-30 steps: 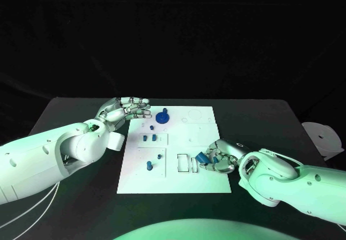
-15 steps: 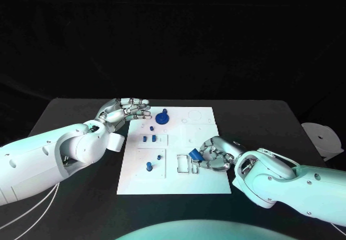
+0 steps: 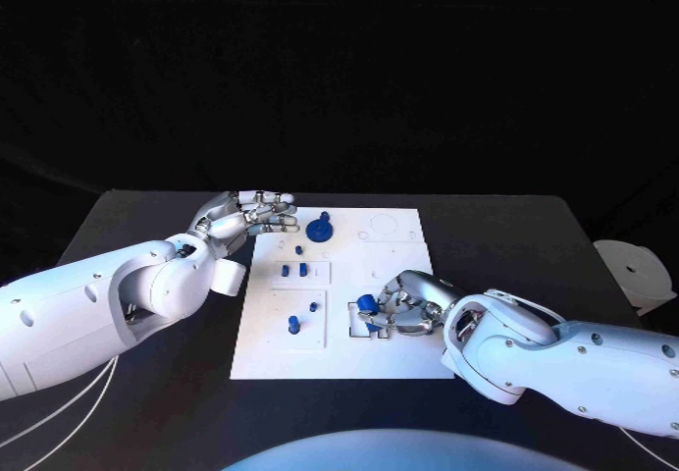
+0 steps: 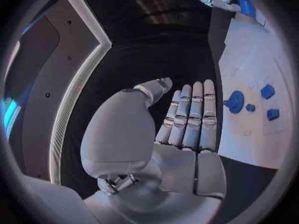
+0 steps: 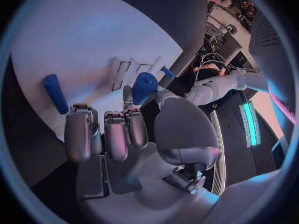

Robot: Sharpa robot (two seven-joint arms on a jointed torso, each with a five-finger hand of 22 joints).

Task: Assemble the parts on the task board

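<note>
1. White task board (image 3: 403, 339): lies flat in the middle of the black table (image 3: 141, 216); bears recessed slots and several small blue parts.
2. Right hand (image 3: 403, 306): over the board's near-right area, above the slots; pinches a short blue cylinder (image 5: 144, 84) between thumb and a finger; the other fingers curl beside it.
3. Blue peg (image 5: 55, 92): lies loose on the board, apart from the right hand's fingers.
4. Blue round disc with a knob (image 3: 320, 231): sits near the board's far edge.
5. Left hand (image 3: 243, 216): at the board's far-left corner, just beside the disc; holds nothing; fingers straight and side by side in the wrist view.
6. Small blue pieces (image 3: 293, 269): stand on the board's left half.
</note>
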